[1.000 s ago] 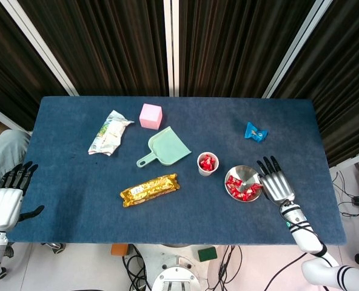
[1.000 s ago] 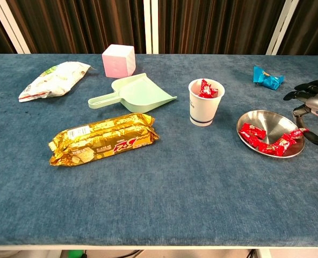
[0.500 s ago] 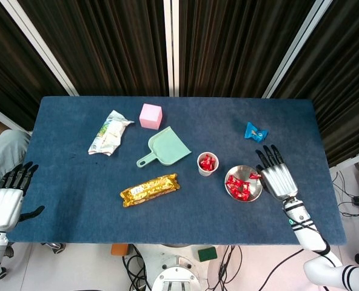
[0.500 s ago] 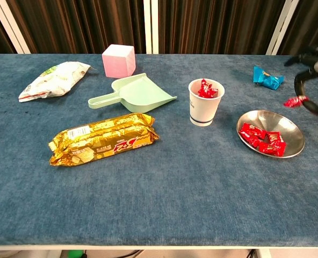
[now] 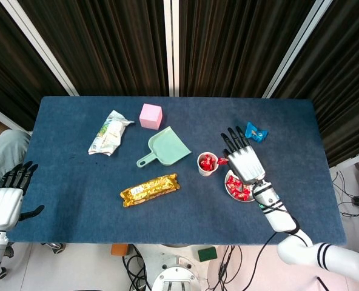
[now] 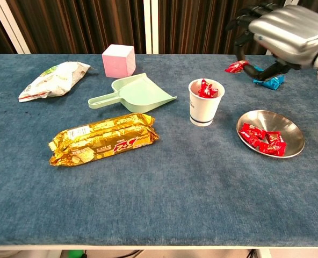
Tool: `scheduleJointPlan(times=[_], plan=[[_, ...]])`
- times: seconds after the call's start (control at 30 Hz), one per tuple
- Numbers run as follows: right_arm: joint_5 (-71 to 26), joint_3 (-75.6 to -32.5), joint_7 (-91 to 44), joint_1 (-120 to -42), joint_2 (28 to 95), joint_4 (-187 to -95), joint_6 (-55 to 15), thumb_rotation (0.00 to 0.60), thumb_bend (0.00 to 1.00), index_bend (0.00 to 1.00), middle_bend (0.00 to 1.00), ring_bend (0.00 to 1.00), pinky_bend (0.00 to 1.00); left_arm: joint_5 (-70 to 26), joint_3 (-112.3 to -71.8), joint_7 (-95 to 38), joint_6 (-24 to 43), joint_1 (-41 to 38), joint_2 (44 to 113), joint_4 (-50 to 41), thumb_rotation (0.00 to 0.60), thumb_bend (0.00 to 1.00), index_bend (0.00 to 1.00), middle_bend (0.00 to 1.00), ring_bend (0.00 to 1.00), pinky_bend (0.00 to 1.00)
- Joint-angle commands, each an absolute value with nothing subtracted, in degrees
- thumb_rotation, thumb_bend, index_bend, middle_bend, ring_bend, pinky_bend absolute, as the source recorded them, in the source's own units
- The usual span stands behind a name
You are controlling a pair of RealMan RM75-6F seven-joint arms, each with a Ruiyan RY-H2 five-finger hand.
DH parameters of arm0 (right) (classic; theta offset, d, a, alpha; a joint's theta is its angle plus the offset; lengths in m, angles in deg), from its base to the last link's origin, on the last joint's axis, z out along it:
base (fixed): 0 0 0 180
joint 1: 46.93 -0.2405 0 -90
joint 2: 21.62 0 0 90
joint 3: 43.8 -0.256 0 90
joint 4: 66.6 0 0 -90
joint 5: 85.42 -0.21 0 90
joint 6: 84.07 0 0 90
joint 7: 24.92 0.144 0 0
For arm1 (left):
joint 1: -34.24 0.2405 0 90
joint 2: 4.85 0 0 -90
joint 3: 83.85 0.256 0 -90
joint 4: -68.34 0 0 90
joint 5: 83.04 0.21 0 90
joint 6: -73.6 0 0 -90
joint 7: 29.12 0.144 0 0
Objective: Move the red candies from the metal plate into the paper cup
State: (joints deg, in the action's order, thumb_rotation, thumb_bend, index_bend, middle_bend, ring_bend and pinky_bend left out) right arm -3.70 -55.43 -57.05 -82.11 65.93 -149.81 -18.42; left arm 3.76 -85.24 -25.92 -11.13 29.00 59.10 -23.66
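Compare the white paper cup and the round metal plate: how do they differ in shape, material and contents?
The white paper cup is tall and narrow, while the round metal plate is wide and shallow. The cup is matte paper with a blue band near its base; the plate is shiny bare metal. In the chest view the candies pile near the cup's rim, but on the plate they lie to one side, leaving part of it bare. Both stand upright on the blue table and hold red wrapped candies.
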Motion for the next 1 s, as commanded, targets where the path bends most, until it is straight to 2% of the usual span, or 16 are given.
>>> scheduleJointPlan(times=[0.03,0.8,1.0], plan=[[-4.8,-55.8,-58.0,-83.1,67.3,-148.5,-19.6,0.600,0.48,0.70,0.11,0.00,0.00,3.7,-85.3,-26.1,-11.2,29.0,59.0,-23.6,0.600,0.10,0.07,0.05,0.01,0.14],[-7.5,-54.1,-59.5,-86.0,72.1,-143.6,-22.1,0.600,0.48,0.70,0.11,0.00,0.00,4.0,-85.2,-26.7,-11.3,29.1,58.9,-23.3,0.600,0.09,0.07,0.05,0.01,0.14],[-7.3,-53.8,-58.6,-86.3,72.5,-143.0,-21.9,0.600,0.48,0.65,0.10,0.00,0.00,3.8,-85.2,-26.7,-11.1,29.0,58.9,-23.3,0.600,0.09,0.07,0.05,0.01,0.14]])
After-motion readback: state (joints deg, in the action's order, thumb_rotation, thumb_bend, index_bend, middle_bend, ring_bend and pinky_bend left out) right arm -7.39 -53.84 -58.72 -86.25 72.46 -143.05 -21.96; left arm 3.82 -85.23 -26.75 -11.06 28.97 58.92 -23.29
